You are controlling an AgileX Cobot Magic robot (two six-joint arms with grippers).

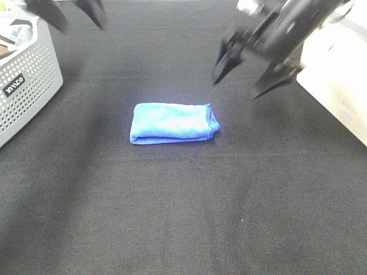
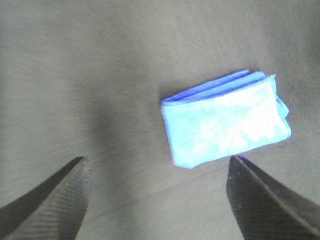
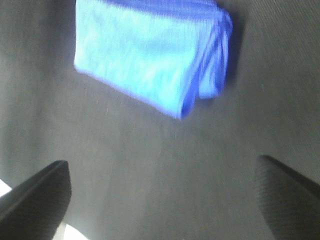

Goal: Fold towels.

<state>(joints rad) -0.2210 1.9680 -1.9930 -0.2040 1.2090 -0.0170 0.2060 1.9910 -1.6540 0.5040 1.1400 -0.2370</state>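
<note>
Bright royal-blue microfibre towel | lies folded into a compact rectangle on the black cloth table | your left gripper and right gripper hang above it, jaws apart, empty | folding looks complete.

The right gripper is held raised on the right of the exterior high view, its dark fingers spread wide apart and angled downward. The left gripper is raised at upper left, likewise parted, nothing held.
</note>
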